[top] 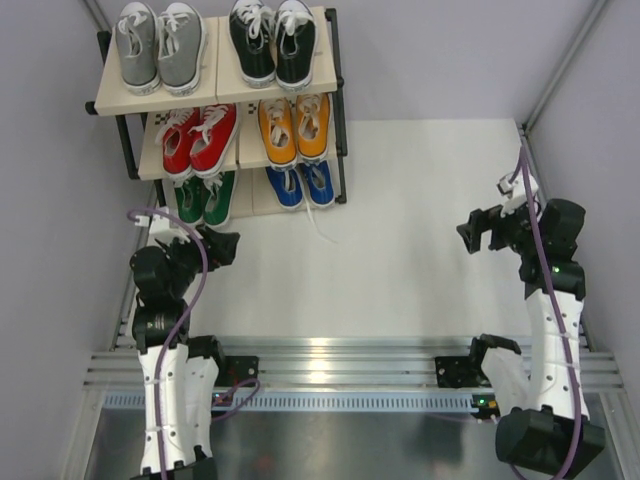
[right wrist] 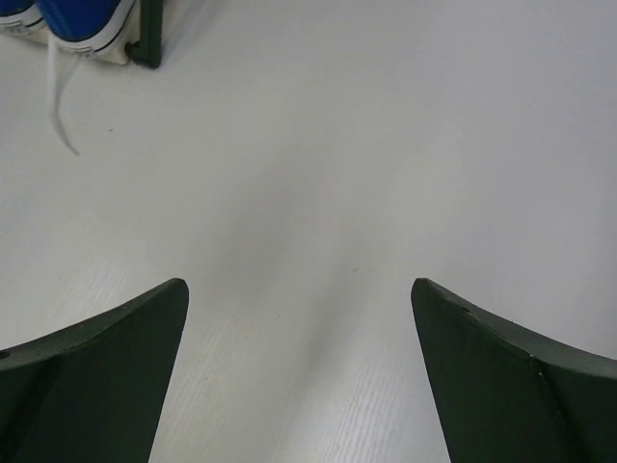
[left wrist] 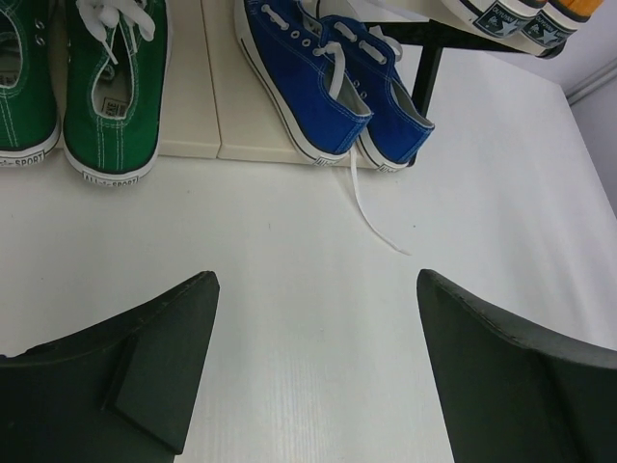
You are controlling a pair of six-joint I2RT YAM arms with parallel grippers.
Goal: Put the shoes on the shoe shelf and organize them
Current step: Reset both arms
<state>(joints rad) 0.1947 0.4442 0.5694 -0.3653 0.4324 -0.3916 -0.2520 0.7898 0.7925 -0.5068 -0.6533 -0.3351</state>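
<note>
The white surface (top: 420, 220) lay between grey walls, with the shoe shelf (top: 216, 90) standing at its far left corner. The left arm (top: 165, 330) reached up toward the foot of the shelf, and the right arm (top: 550, 320) stood well apart at the right side.

All six pairs sat on the shelf, heels toward the arms. The grey pair (top: 158, 45) and the black pair (top: 272, 40) were side by side on the top board. The red pair (top: 200, 138) and the orange pair (top: 294, 128) were on the middle board. The green pair (top: 205, 198) and the blue pair (top: 300, 185) were on the bottom board.

The left gripper (left wrist: 308, 289) hung near the green pair, its jaws spread wide with nothing between them, only bare surface below. The right gripper (right wrist: 299, 289) was likewise spread wide and empty over open surface.

A loose white lace (left wrist: 371, 217) trailed from the blue pair onto the surface.
</note>
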